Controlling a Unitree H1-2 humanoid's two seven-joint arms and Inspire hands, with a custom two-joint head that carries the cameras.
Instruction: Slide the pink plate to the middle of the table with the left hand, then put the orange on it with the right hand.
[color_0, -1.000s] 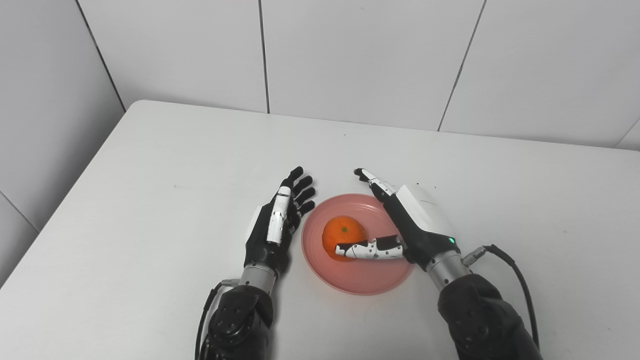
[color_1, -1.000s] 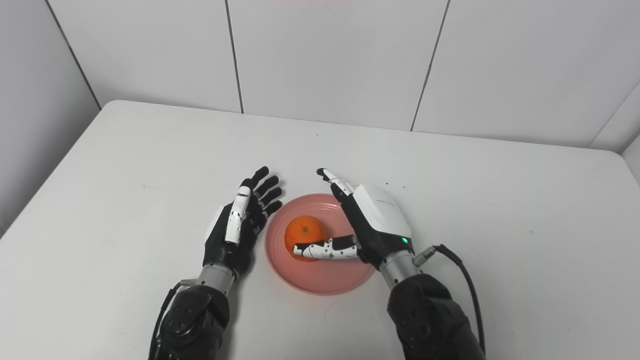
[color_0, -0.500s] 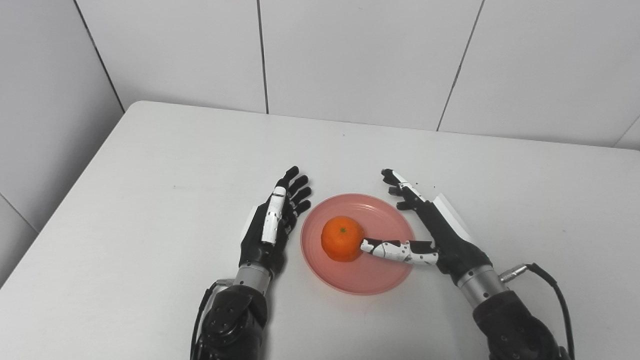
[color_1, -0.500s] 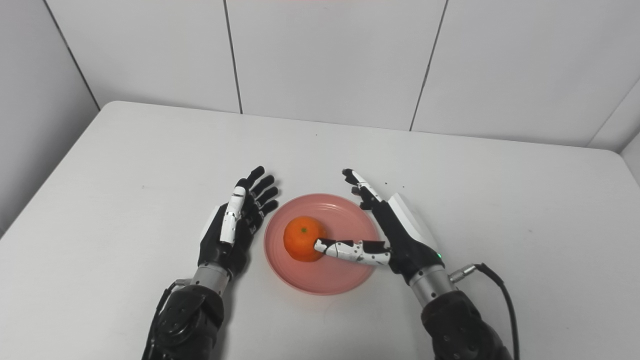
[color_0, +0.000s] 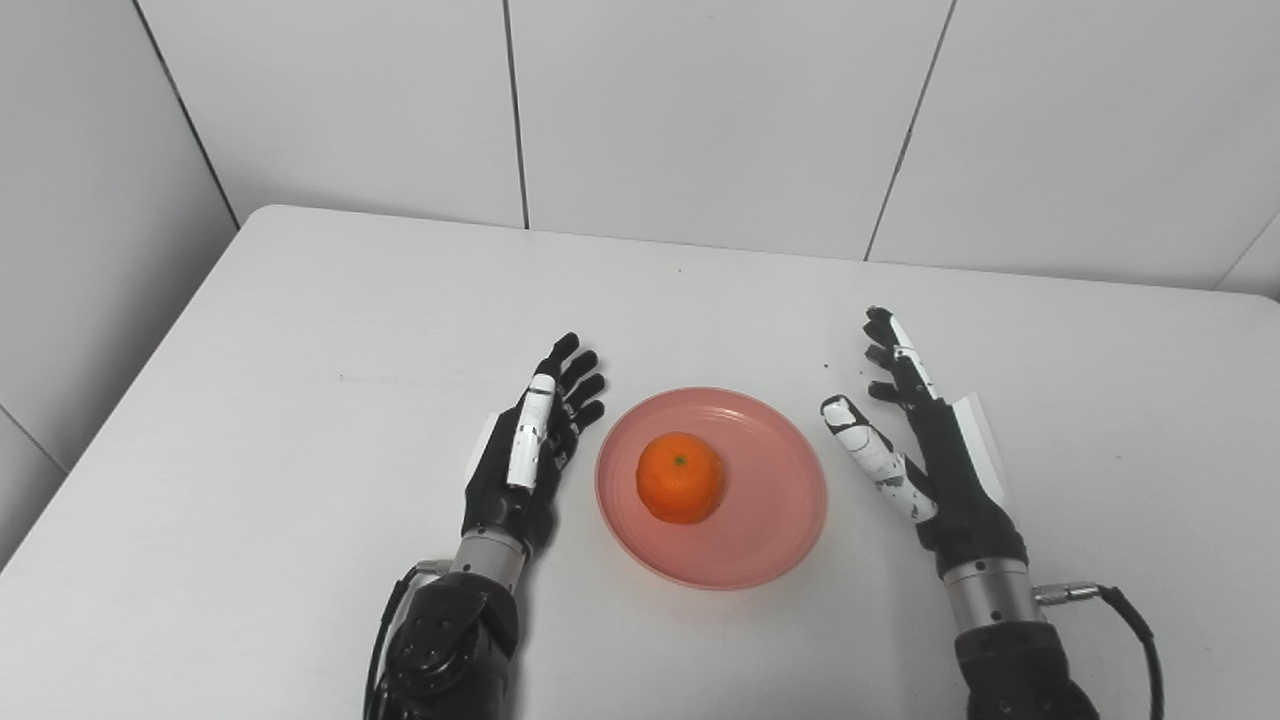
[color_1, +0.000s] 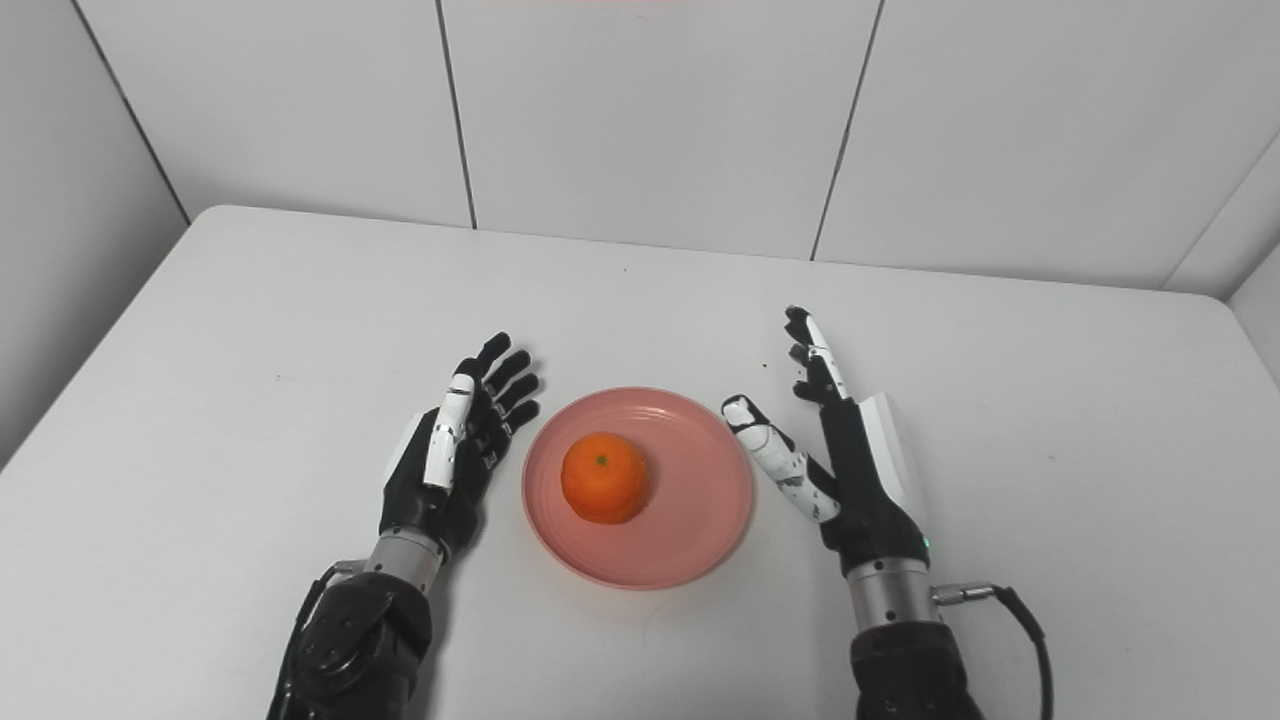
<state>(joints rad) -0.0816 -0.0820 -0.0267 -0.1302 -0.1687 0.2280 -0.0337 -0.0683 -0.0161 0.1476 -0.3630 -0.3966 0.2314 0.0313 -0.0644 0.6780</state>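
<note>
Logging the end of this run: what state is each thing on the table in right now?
orange: resting on the plate, stem end up, untouched.
pink plate: flat on the table between both hands, holding the orange.
left hand: open, fingers apart, beside the plate.
right hand: open, empty, clear of the plate.

A round orange fruit (color_0: 680, 478) sits on the shallow pink plastic plate (color_0: 775, 525), a little left of its centre. The left hand (color_0: 525, 455) stands just left of the plate, fingers spread; the right hand (color_0: 930, 440) stands just right of it, likewise spread and empty.
</note>
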